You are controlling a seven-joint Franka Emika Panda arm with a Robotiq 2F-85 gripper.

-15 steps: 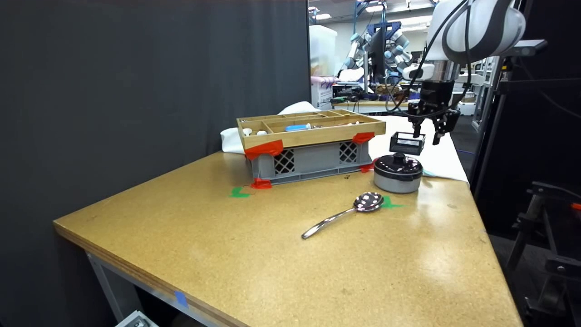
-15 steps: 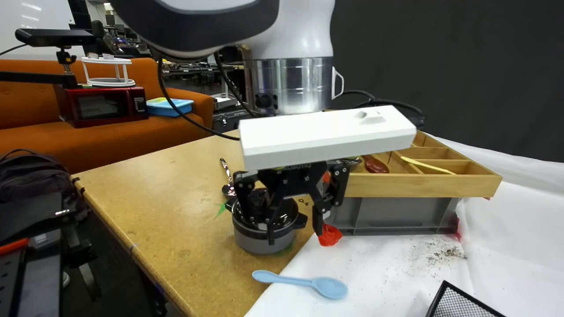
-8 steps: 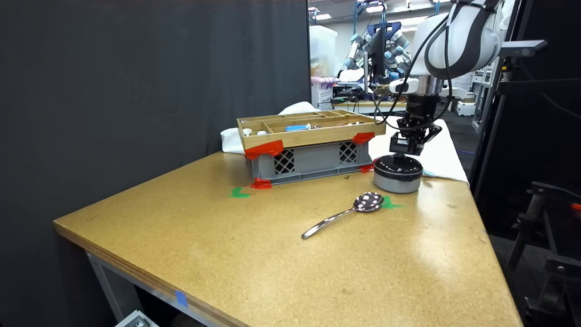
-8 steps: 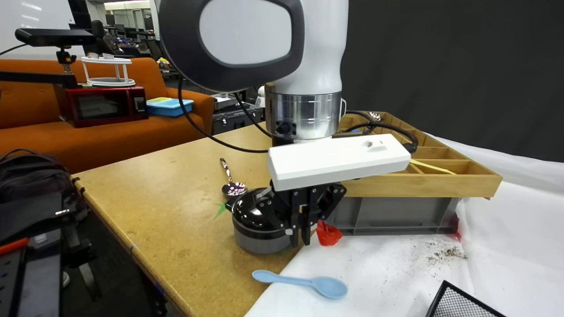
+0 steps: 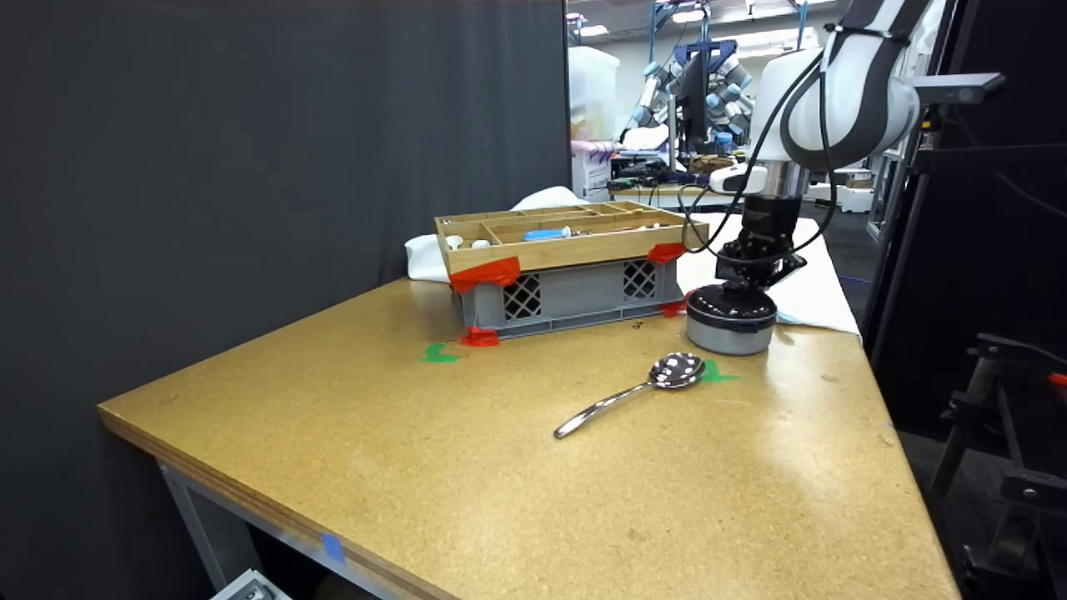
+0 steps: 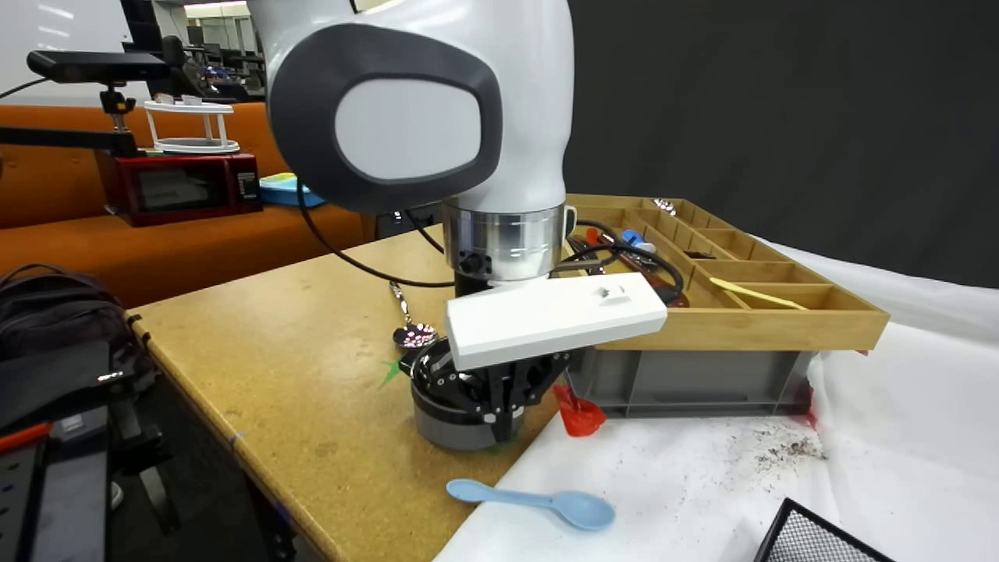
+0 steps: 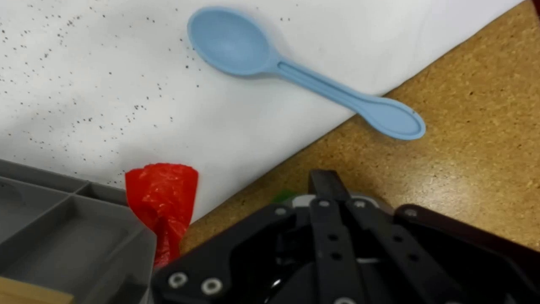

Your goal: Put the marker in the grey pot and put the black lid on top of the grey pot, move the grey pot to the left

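The grey pot (image 5: 727,339) stands on the table near the white sheet, with the black lid (image 5: 715,304) seated on top. An exterior view from the opposite end also shows the pot (image 6: 453,432) and lid (image 6: 429,375). My gripper (image 6: 501,429) is lowered at the rim on the sheet-facing side, its fingers overlapping the pot's wall in that view. Whether they touch it, I cannot tell. In the wrist view the gripper (image 7: 327,179) is shut, nothing seen between its fingers; the pot lies mostly hidden under it. The marker is hidden or out of view.
A metal spoon (image 5: 677,372) lies just in front of the pot. Beside it stands a grey crate (image 5: 575,296) with red tape, carrying a wooden tray (image 5: 588,247) of utensils. A light blue spoon (image 7: 232,44) rests across the edge of the white sheet (image 7: 236,122).
From an open stance my gripper has shut and come down, moving in close at the back side of the pot. Pot, lid and spoons have stayed where they were.
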